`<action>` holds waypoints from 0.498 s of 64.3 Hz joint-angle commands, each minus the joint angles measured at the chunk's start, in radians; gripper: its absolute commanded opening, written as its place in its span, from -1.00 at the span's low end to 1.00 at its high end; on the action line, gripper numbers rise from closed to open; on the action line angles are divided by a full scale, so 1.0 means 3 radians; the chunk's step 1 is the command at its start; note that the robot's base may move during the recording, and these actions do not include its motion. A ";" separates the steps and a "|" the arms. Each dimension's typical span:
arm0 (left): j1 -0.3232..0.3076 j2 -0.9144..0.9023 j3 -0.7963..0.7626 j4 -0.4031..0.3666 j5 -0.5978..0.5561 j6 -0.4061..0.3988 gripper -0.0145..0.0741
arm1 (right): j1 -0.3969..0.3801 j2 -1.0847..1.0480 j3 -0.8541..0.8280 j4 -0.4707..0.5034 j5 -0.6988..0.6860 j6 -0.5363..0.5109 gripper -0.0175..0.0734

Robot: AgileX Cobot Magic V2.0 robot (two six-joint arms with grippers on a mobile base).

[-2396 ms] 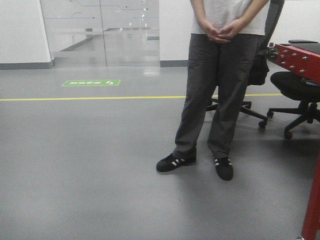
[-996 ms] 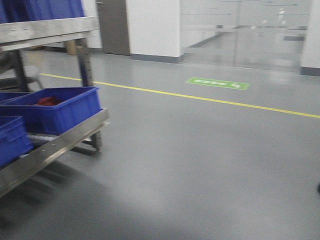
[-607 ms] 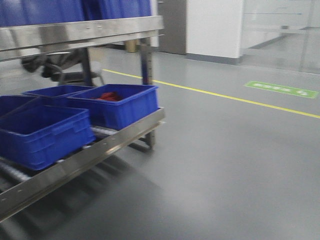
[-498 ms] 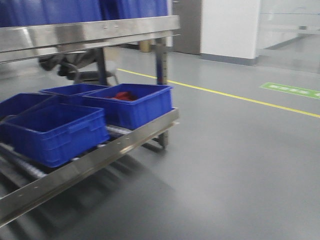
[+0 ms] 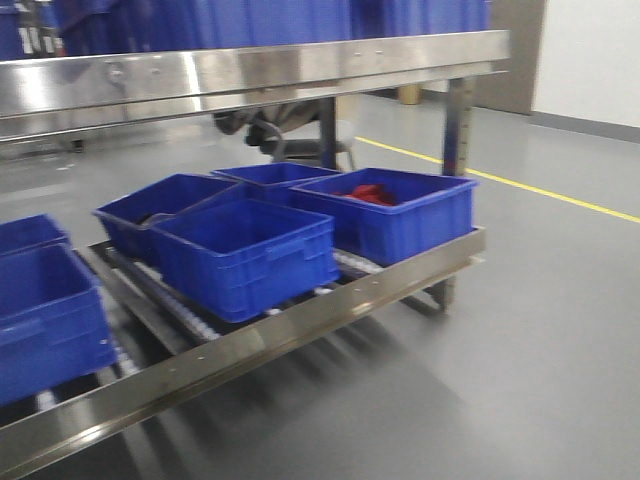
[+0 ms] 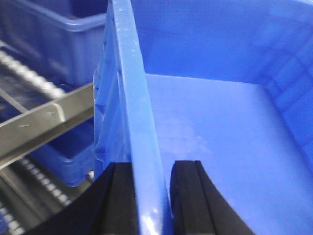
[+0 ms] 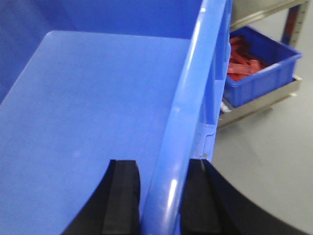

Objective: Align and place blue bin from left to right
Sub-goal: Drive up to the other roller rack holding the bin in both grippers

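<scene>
Blue bin, empty, carried in front of the steel roller rack, not on it. Left gripper clamped tight on its left wall, right gripper on its right wall; bin spans between arms. Rack's lower shelf crowded with shelved bins; bare rollers likely leave slim room.

Looks like a warehouse or factory floor. Past the blue bin that the right claw is pinching, off to that claw's right, a steel rack is carrying a parts crate of red pieces. Left of the left claw, stacking crates are sitting over conveyor rollers. A yellow line is running across the grey sealed floor.
</scene>
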 commanded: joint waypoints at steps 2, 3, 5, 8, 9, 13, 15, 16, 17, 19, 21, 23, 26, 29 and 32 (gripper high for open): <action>-0.0058 -0.0087 -0.0061 -0.0256 -0.0350 0.0057 -0.92 | 0.0061 -0.0066 -0.0060 0.0254 -0.0402 -0.0142 -0.76; -0.0058 -0.0087 -0.0061 -0.0256 -0.0350 0.0057 -0.92 | 0.0061 -0.0066 -0.0060 0.0254 -0.0402 -0.0142 -0.76; -0.0058 -0.0087 -0.0061 -0.0256 -0.0350 0.0057 -0.92 | 0.0061 -0.0066 -0.0060 0.0254 -0.0402 -0.0142 -0.76; -0.0058 -0.0087 -0.0061 -0.0256 -0.0350 0.0057 -0.92 | 0.0061 -0.0066 -0.0060 0.0254 -0.0402 -0.0142 -0.76; -0.0058 -0.0087 -0.0061 -0.0256 -0.0350 0.0057 -0.92 | 0.0061 -0.0066 -0.0060 0.0254 -0.0402 -0.0142 -0.76; -0.0058 -0.0087 -0.0061 -0.0256 -0.0350 0.0057 -0.92 | 0.0061 -0.0066 -0.0060 0.0254 -0.0402 -0.0142 -0.76; -0.0058 -0.0087 -0.0061 -0.0256 -0.0350 0.0057 -0.92 | 0.0061 -0.0066 -0.0060 0.0254 -0.0402 -0.0142 -0.76; -0.0058 -0.0087 -0.0061 -0.0256 -0.0350 0.0057 -0.92 | 0.0061 -0.0066 -0.0060 0.0254 -0.0402 -0.0142 -0.76; -0.0058 -0.0087 -0.0061 -0.0256 -0.0350 0.0057 -0.92 | 0.0061 -0.0066 -0.0060 0.0254 -0.0402 -0.0142 -0.76; -0.0058 -0.0087 -0.0061 -0.0256 -0.0350 0.0057 -0.92 | 0.0061 -0.0066 -0.0060 0.0254 -0.0402 -0.0142 -0.76; -0.0058 -0.0087 -0.0061 -0.0256 -0.0350 0.0057 -0.92 | 0.0061 -0.0066 -0.0060 0.0254 -0.0402 -0.0142 -0.76; -0.0058 -0.0087 -0.0061 -0.0256 -0.0350 0.0057 -0.92 | 0.0061 -0.0066 -0.0060 0.0254 -0.0402 -0.0142 -0.76; -0.0058 -0.0087 -0.0061 -0.0256 -0.0350 0.0057 -0.92 | 0.0061 -0.0066 -0.0060 0.0254 -0.0402 -0.0142 -0.76; -0.0058 -0.0087 -0.0061 -0.0256 -0.0350 0.0057 -0.92 | 0.0061 -0.0066 -0.0060 0.0254 -0.0402 -0.0142 -0.76; -0.0058 -0.0087 -0.0061 -0.0256 -0.0350 0.0057 -0.92 | 0.0061 -0.0066 -0.0060 0.0254 -0.0402 -0.0142 -0.76</action>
